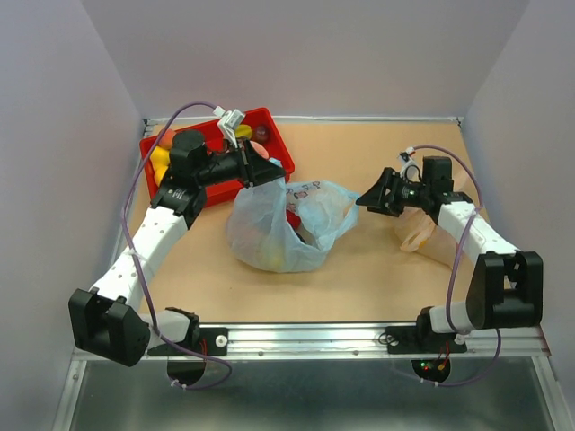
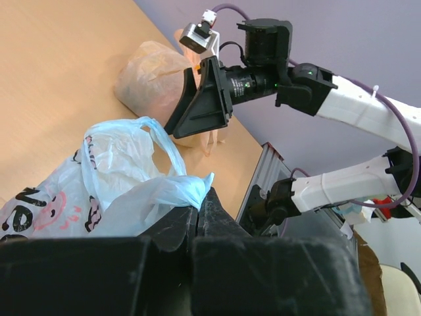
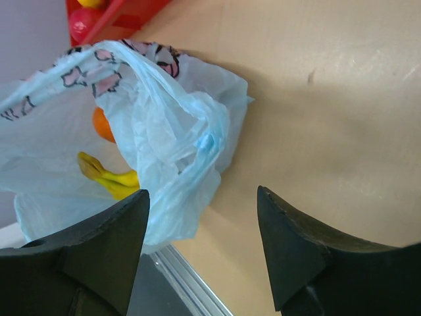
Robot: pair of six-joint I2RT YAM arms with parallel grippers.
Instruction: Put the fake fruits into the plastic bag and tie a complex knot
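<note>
Film of thin light-blue printed plastic bag [image 1: 269, 229]: near edge clamped in left gripper [image 2: 199, 201]; free handle loop [image 3: 209, 141] lies just ahead of right gripper [image 1: 371, 199], jaws apart, empty.

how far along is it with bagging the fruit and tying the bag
Done: a yellow plastic banana and a round orange fruit show through the thin light-blue printed plastic bag. In hand: the left arm's fingers are shut on the bag's rim; the right arm's fingers are open, gripping nothing. Left: yellow fruit remains in the red rectangular tray, and no knot shows.
</note>
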